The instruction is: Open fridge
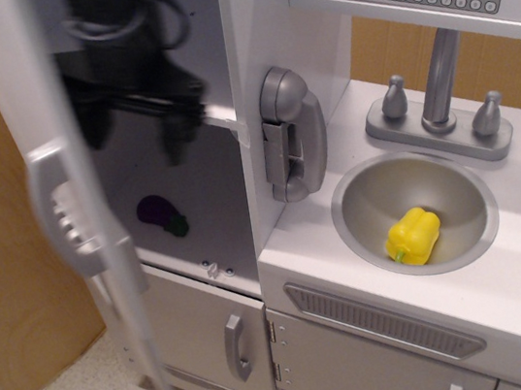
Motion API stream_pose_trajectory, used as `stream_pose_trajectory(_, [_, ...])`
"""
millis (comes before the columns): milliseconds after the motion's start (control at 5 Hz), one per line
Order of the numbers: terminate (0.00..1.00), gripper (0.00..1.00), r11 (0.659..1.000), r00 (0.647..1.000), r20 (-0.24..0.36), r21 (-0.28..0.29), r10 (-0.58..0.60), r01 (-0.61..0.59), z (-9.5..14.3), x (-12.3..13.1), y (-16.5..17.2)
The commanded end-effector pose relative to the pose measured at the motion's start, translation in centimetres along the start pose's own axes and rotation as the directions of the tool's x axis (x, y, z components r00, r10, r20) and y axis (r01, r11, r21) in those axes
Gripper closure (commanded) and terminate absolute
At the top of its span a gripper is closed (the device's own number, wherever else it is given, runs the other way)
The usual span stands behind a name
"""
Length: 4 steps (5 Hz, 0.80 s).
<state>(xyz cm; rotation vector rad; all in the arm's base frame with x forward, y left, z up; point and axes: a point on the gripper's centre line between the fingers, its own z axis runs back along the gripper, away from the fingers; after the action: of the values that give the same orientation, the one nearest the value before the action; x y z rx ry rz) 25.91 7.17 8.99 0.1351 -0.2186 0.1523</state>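
The fridge (185, 216) fills the left side of the toy kitchen, and its tall door (67, 214) stands swung out to the left, blurred, but only partly open, so the task is not yet done; much more swing is left. Inside, a white shelf (214, 114) crosses the compartment above a small purple eggplant (158, 213). The gripper (134, 135) hangs dark and smeared within the opening, its two fingers (178, 134) apparently spread apart and holding nothing, though blur makes this uncertain. The curved door handle (63, 220) sits clear of it.
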Motion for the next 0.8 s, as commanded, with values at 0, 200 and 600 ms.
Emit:
stream_pose_trajectory(0, [0.0,0.0,0.991,0.993,0.086,0.104,0.075,-0.083,2.7,-1.2,8.0])
stream_pose_trajectory(200, [0.0,0.0,0.981,0.99,0.089,0.153,0.109,-0.122,1.7,-1.9,11.9])
stream_pose_trajectory(600, [0.0,0.0,0.98,0.993,0.085,0.175,0.083,-0.097,0.1,-1.9,17.0])
